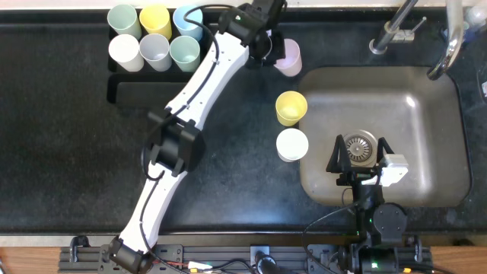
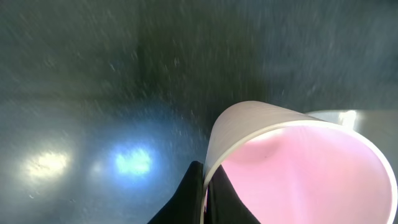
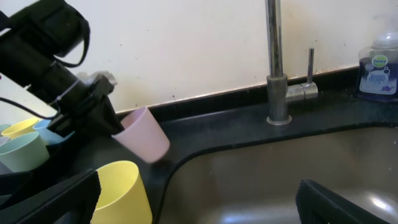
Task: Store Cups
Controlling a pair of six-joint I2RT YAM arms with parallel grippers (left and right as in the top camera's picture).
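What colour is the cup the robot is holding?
The cup is pink, clearest in the right wrist view.

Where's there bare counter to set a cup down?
Bare: the counter left of the left arm, below the cup rack. Crowded: the strip along the sink's left rim, holding the yellow cup and white cup.

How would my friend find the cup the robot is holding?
Find the sink. Near its far left corner, the left tool grips a pink cup by the rim. No other cup is pink; the closest are a yellow cup and a white cup.
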